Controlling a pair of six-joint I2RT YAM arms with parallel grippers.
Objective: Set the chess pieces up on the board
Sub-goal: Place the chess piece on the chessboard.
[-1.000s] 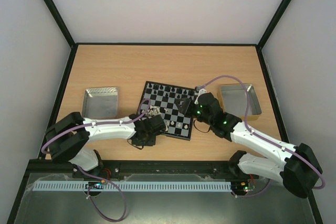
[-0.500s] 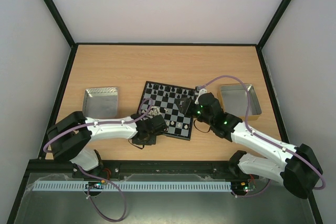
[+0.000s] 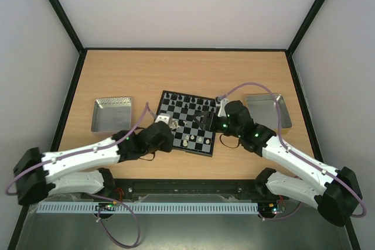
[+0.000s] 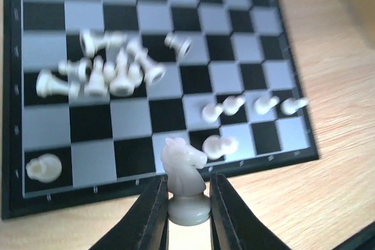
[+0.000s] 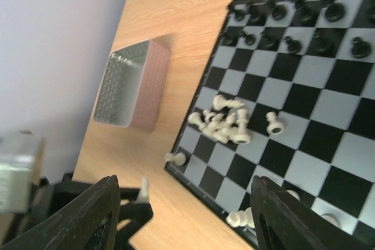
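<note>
Holding a white knight (image 4: pixel 184 178): left gripper (image 4: pixel 186 209) has its jaws closed narrow on the knight's base. The piece is upright, just off the near rim of the board (image 4: pixel 55 126), over the table (image 4: pixel 334 86). Can't tell whether its base touches the wood. A heap of white pieces (image 4: pixel 111 74) lies tipped over on the board, with a few white pawns (image 4: pixel 249 105) closer to the knight. Right gripper (image 5: pixel 184 197) hangs over the board, jaws wide, nothing between them. Black pieces (image 5: pixel 293 24) fill the far rows.
</note>
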